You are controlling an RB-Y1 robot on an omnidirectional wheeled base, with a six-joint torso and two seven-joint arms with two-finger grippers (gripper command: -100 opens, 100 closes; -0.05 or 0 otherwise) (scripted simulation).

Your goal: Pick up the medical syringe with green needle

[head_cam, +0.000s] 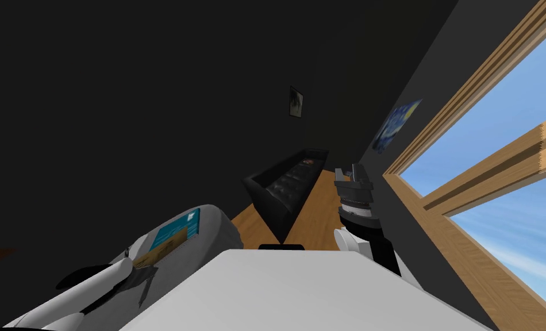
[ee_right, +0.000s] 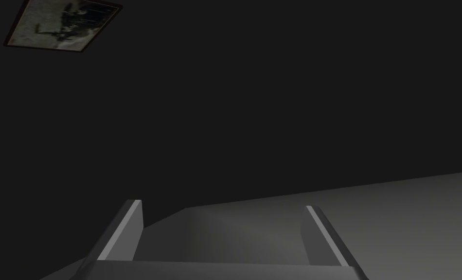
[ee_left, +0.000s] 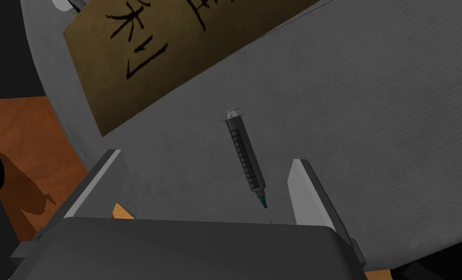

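Note:
The syringe (ee_left: 245, 156) is a dark, graduated barrel with a small green needle hub (ee_left: 262, 200). It lies flat on a grey tabletop (ee_left: 361, 126). My left gripper (ee_left: 205, 158) hovers over it, open. The syringe sits between the fingers, its needle end close to one finger (ee_left: 307, 187) and pointing back at the gripper's body. In the head view my left arm (head_cam: 88, 284) reaches to the rounded grey table (head_cam: 211, 218) at the lower left. My right gripper (head_cam: 352, 175) is raised at the middle right, and its fingers (ee_right: 128, 228) stand open with nothing between them.
A brown card with black characters (ee_left: 176, 53) lies on the table just beyond the syringe; in the head view it is a teal and brown cover (head_cam: 174, 237). Orange-brown floor (ee_left: 26, 141) lies past the table's curved edge. A black sofa (head_cam: 283, 187) stands ahead, and a wood-framed window (head_cam: 484, 172) is on the right.

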